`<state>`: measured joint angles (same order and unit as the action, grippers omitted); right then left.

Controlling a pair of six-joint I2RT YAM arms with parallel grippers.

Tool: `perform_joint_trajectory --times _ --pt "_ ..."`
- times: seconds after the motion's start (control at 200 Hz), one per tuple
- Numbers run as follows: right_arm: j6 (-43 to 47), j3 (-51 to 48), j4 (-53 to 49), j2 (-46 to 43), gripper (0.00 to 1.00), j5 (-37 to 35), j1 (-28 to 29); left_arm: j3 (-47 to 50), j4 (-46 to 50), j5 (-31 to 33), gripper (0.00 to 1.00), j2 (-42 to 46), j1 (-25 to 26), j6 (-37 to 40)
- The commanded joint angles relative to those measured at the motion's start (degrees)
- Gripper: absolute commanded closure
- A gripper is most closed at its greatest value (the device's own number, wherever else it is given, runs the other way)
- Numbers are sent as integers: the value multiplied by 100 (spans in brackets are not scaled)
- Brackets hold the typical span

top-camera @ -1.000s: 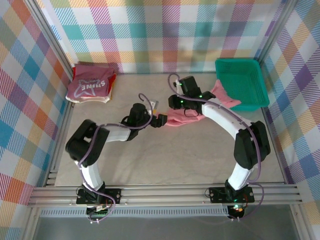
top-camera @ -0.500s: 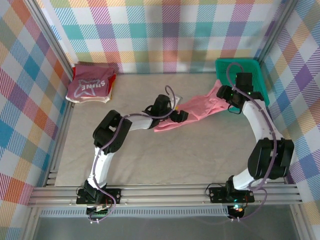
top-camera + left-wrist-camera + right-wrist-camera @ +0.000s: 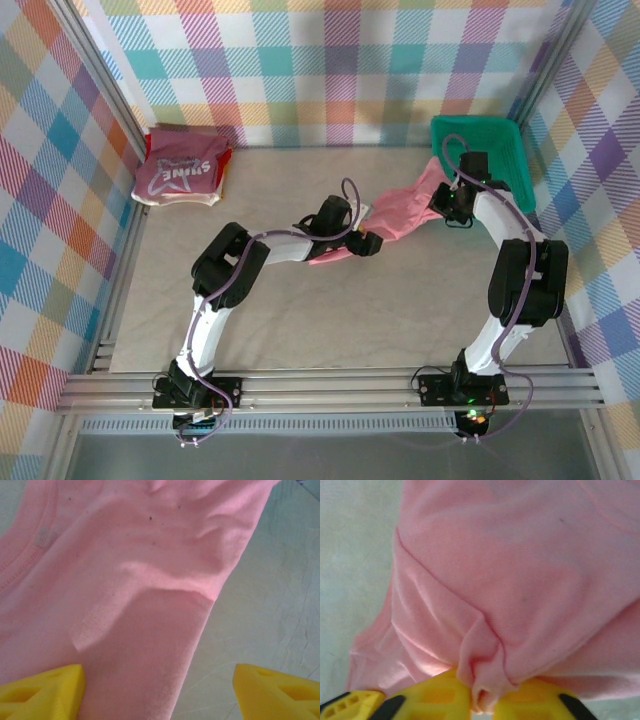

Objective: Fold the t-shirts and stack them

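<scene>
Salmon-pink t-shirt (image 3: 400, 212) was laid out loose and wrinkly across the middle of the tabletop (image 3: 300, 320), running from centre frame up to just beside the green mesh basket (image 3: 505, 150) in the upper right. The right gripper (image 3: 447, 207) was at the shirt's upper right end, and in its wrist view the yellow fingers (image 3: 435, 700) were pinched tight on a bunched fold of the pink cloth. The left gripper (image 3: 368, 243) sat at the lower left end. Its fingers (image 3: 40, 690) were spread wide apart at the bottom corners of the wrist frame, with cloth lying between them, not squeezed. Way over in the upper left corner, well apart from all that, was the folded stack, dark pink t-shirt (image 3: 180, 175) with white lettering on top.
</scene>
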<state>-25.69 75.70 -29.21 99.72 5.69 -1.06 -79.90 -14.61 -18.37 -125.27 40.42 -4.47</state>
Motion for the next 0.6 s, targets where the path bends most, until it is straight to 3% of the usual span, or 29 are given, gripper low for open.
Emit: perform_joint_trajectory --times 0.0,0.08,0.36,0.47,0.595 --pt "5 190 147 -95 94 133 29 101 52 103 27 302 53 -63" --pt "40 266 48 -327 100 247 35 171 166 197 30 480 53 -19" --pt "715 481 -216 -1689 100 274 783 1461 -115 1055 46 1708 -8 -281" --pt "633 329 -103 -2105 100 -60 1362 1785 82 1243 46 1997 -64 -313" --pt "327 -179 187 -2476 100 -851 1999 2143 156 1302 36 2152 -136 -396"
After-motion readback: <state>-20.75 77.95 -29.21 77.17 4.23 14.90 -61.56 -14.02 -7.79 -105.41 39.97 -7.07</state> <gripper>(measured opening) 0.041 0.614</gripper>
